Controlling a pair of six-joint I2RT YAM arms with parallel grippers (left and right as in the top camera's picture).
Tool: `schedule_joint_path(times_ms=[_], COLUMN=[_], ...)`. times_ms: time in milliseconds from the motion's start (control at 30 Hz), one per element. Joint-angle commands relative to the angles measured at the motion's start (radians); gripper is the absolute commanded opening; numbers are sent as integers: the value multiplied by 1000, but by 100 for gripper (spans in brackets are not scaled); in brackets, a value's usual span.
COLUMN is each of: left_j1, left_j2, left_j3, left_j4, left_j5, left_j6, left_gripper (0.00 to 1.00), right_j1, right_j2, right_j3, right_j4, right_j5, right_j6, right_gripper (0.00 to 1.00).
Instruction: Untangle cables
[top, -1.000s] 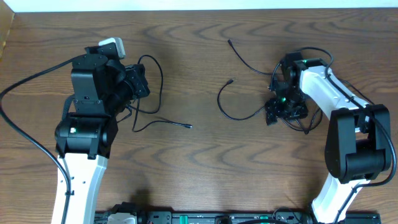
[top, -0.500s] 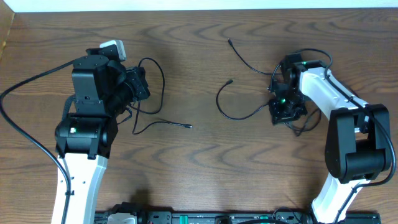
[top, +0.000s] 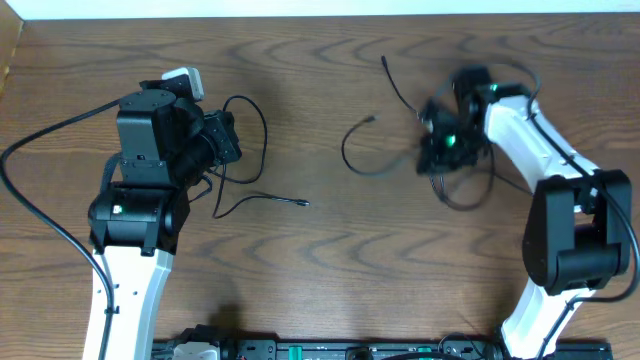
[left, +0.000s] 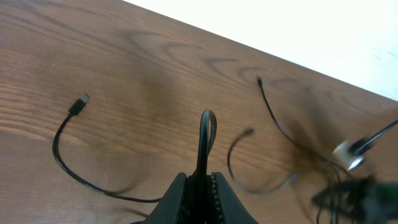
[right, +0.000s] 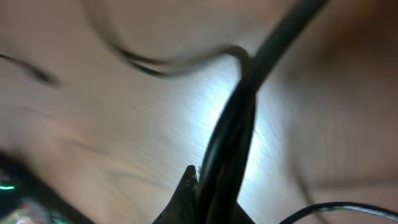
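Overhead view: the right pincer (top: 437, 148), closed on a black cable (top: 350, 160), has swung farther up the table (top: 320, 280), dragging it along. The left pincer (top: 230, 135) pinches a looped cable (top: 258, 120). Both cables lie well apart, so untangling looks nearly done

left end effector (top: 224, 140): cable loop (top: 262, 130); right end effector (top: 440, 148): blurred, cables (top: 345, 155)

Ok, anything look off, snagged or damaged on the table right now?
Nothing looks damaged or spilled. The left claw pinches a looped black cable. The right claw grips black cables, but that side is motion-blurred, so I cannot tell whether they are knotted.
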Motion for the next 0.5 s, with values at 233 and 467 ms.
schedule_joint_path(times_ms=[233,467], left_j1=[-2,-2], left_j2=[0,0], left_j3=[6,6], left_j4=[0,1], left_j5=[14,14], left_j6=[11,11], left_gripper=[11,11], right_j1=[-140,-299], right_j2=[-87,-87], right_j3=[468,644], right_j4=[29,28], right_j5=[-553,-554], right_j6=[6,82], right_gripper=[1,1])
